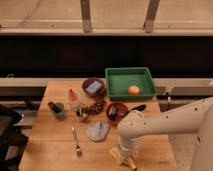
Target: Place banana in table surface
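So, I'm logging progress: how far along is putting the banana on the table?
Done: the banana seems down on the table surface, front edge. In hand: the gripper sits right over it; whether it holds it is unclear. Left: pulling the arm away.

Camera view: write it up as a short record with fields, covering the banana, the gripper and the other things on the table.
banana: pale yellow, at the table's front edge, under the gripper
gripper: pointing down, right over the banana
table: light wood
tray: green, back right, holds an orange
fork: front left, apart from the banana
cloth: grey, between the fork and the gripper
status: banana looks to be down at the table; release cannot be told
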`<state>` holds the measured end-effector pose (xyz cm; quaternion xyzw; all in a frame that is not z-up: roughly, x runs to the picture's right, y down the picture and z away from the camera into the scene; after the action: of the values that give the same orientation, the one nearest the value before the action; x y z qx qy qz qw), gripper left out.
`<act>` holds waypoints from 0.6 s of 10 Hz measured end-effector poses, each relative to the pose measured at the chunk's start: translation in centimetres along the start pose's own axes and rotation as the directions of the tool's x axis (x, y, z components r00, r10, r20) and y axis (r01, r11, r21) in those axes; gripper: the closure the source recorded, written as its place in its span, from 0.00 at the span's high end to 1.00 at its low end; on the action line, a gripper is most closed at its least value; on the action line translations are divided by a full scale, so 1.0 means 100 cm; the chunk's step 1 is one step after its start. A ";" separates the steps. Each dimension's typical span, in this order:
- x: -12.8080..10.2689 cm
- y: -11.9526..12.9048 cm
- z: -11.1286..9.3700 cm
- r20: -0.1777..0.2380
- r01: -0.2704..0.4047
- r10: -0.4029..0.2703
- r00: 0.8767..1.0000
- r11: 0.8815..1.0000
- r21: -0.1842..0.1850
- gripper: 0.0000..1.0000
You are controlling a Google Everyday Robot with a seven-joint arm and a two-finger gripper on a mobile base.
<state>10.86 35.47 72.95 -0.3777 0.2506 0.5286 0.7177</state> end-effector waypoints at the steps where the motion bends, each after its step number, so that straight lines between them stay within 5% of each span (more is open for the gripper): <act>1: 0.001 -0.001 -0.001 -0.001 -0.002 0.002 1.000 1.000 0.000 0.31; 4: 0.003 0.000 -0.006 0.007 -0.003 0.003 1.000 1.000 -0.006 0.02; 6: 0.007 -0.002 -0.018 0.037 -0.010 0.010 0.999 1.000 -0.023 0.00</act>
<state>11.38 34.32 71.43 -0.3747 0.2332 0.5418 0.7153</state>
